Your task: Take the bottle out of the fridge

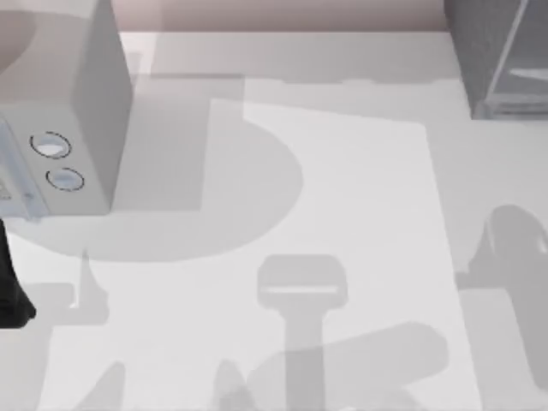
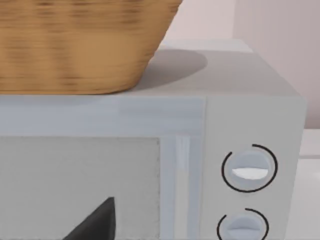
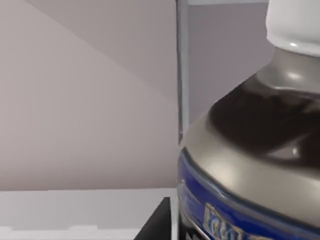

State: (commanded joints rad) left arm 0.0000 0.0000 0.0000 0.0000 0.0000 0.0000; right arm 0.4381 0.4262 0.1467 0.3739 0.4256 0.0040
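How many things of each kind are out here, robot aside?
Fridge: 1
Bottle: 1
Dial box: 1
Dials: 2
Basket: 1
Total: 6

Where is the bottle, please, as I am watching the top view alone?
Observer: In the right wrist view the bottle sits very close to the camera, white cap up, beside a pale panel edge.
Operator: Does it carry a label?
Observer: Yes, a blue band runs round its lower body.
Operator: And what faces the left wrist camera?
Observer: A woven basket resting on top of the light grey box with two dials.
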